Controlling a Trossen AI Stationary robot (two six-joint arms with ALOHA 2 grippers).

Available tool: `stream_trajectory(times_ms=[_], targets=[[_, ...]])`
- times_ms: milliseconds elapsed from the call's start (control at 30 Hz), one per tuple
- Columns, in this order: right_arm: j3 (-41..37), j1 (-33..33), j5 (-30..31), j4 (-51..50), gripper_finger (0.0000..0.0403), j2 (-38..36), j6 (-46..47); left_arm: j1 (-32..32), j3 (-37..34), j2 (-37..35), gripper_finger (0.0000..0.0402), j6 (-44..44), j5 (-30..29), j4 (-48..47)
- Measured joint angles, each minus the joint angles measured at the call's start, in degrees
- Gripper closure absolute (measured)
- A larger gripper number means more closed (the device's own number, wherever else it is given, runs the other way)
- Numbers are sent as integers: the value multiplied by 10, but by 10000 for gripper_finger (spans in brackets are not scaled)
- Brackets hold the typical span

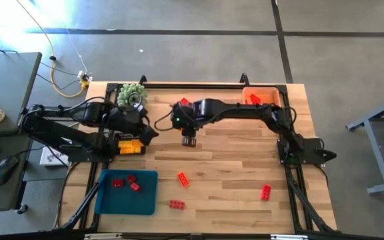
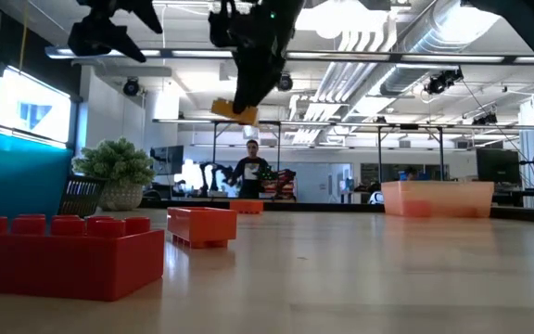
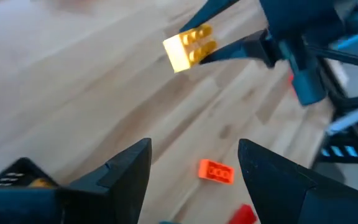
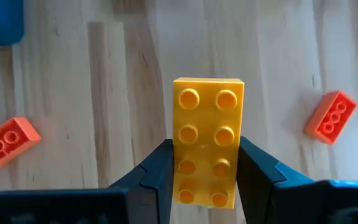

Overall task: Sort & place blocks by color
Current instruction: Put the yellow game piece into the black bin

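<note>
- Right gripper (image 4: 204, 168) is clamping a yellow block (image 4: 206, 140), holding it in the air above table (image 1: 232, 173) centre.
- Left gripper (image 3: 194, 171) is hovering with fingers spread, holding nothing, at 9 o'clock from the block.
- Red blocks (image 1: 126, 182) are lying in the blue tray (image 1: 145, 200) at 7 o'clock; others are scattered on the table.

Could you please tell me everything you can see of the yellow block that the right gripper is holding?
The yellow block is a glossy plastic brick with two rows of four round studs on top. The right gripper is shut on it, its dark fingers pressing the two long sides at one end, so the other end juts out freely. It hangs in the air above the wooden table, near the middle, touching nothing else.
</note>
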Motion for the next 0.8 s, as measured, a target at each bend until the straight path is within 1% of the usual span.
stream_trajectory(times_ms=[233,367,533,700,800], targets=[[0,47,65,20,293,-22,3,13,0,-1,172,-2,46,35],[0,69,81,45,293,-37,8,15,0,0,172,-4,62,61],[0,89,86,80,293,-53,16,15,0,0,172,-4,68,91],[0,99,86,107,293,-62,16,16,0,0,172,-4,68,98],[0,99,87,113,293,-62,16,16,0,0,172,2,57,103]])
